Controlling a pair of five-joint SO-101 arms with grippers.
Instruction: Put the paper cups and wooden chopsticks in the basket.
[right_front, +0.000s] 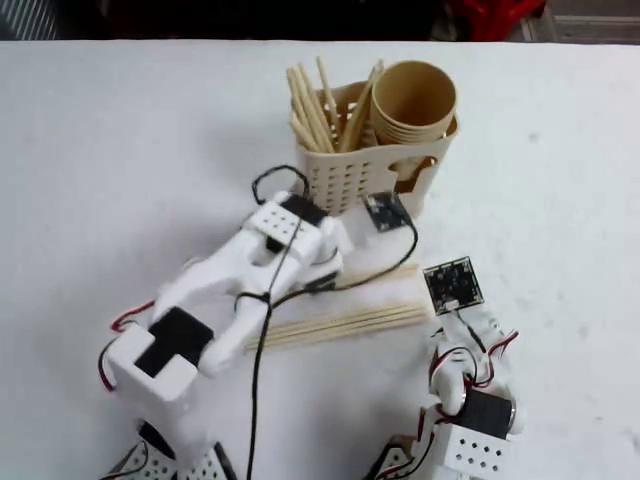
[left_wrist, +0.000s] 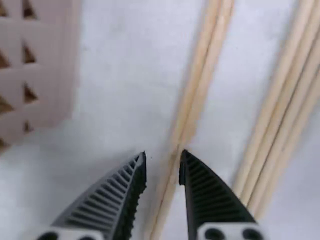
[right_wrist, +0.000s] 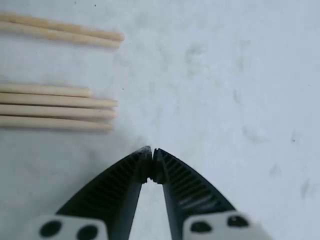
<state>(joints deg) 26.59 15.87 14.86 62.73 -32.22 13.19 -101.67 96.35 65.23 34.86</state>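
Though loose on the table (right_front: 120, 150), pale slim wooden chopsticks (right_front: 350, 324) (blunt-ended)

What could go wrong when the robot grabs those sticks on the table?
1. The left gripper stands open astride two thin chopsticks. Closing might pinch just one, or send them rolling.
2. Four more chopsticks lie right beside them, so the fingers could knock those away.
3. The basket is already crowded with standing chopsticks and paper cups, so new ones may snag going in.
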